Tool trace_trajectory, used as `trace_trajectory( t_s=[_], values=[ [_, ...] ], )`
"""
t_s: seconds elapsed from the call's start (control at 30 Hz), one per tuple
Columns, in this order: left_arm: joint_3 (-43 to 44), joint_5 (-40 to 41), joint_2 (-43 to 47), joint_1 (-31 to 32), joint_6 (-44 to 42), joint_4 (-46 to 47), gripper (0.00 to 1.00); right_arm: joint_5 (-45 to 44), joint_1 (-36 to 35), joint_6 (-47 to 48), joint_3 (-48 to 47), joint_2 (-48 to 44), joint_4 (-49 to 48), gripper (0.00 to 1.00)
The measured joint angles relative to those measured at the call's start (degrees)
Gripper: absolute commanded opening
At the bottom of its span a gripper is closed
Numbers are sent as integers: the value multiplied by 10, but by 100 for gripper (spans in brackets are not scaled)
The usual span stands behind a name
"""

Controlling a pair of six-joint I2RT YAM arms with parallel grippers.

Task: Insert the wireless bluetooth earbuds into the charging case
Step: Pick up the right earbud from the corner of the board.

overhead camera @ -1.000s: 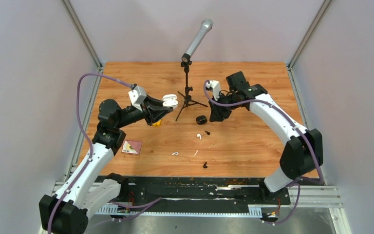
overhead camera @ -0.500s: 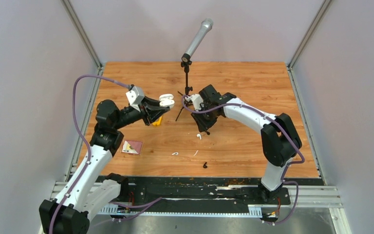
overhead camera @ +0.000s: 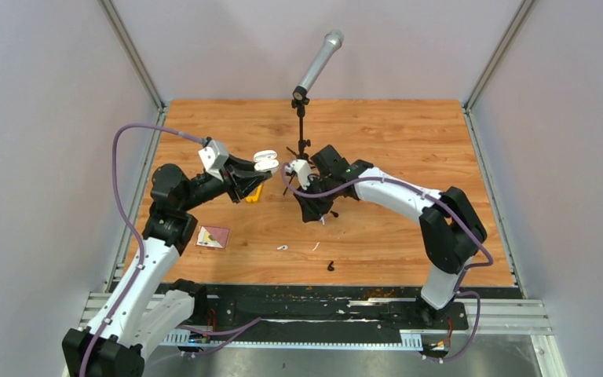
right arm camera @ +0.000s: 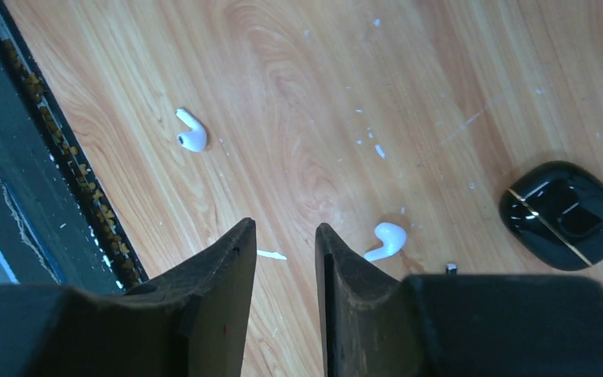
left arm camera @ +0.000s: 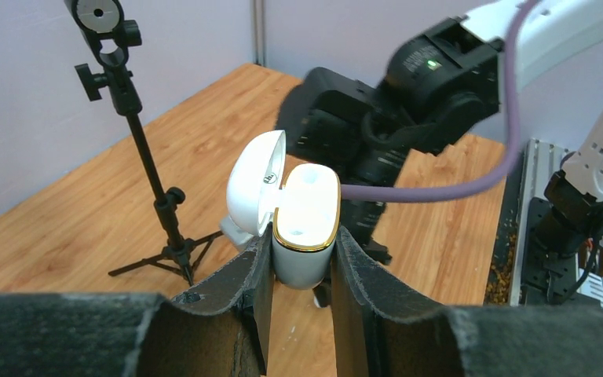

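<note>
My left gripper is shut on the open white charging case and holds it above the table, lid flipped back. My right gripper is open and empty, low over the wood. One white earbud lies just right of its right finger and another lies further ahead to the left. In the top view these white earbuds sit by the right gripper and nearer the front. Two black earbuds lie on the table. A closed black case is at the right.
A microphone on a black tripod stand stands behind both grippers. A yellow object lies under the left gripper and a small card lies at the left. A white sliver lies between the right fingers. The table's front edge is close.
My right arm has swung left and toward the front, down over the white earbud, and now covers the black case in the top view. My left gripper has drifted slightly left with the white case.
</note>
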State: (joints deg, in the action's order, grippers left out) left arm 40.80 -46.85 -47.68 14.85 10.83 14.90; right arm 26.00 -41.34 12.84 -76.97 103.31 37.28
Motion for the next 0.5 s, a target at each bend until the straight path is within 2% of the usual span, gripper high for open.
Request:
trace_trajectory(
  t_s=[0.1,0.23,0.37,0.5],
  values=[
    [2,8,5,-2,5,0,0,-4,-17,-14,95,-63,-95,36],
    [17,12,7,-9,9,-4,0,-15,-56,-13,175,-112,-187,38],
    [44,16,7,-14,9,-6,0,-40,-114,7,262,-134,-311,40],
    [62,17,3,-18,14,-5,0,-83,-160,8,307,-134,-385,38]
  ],
)
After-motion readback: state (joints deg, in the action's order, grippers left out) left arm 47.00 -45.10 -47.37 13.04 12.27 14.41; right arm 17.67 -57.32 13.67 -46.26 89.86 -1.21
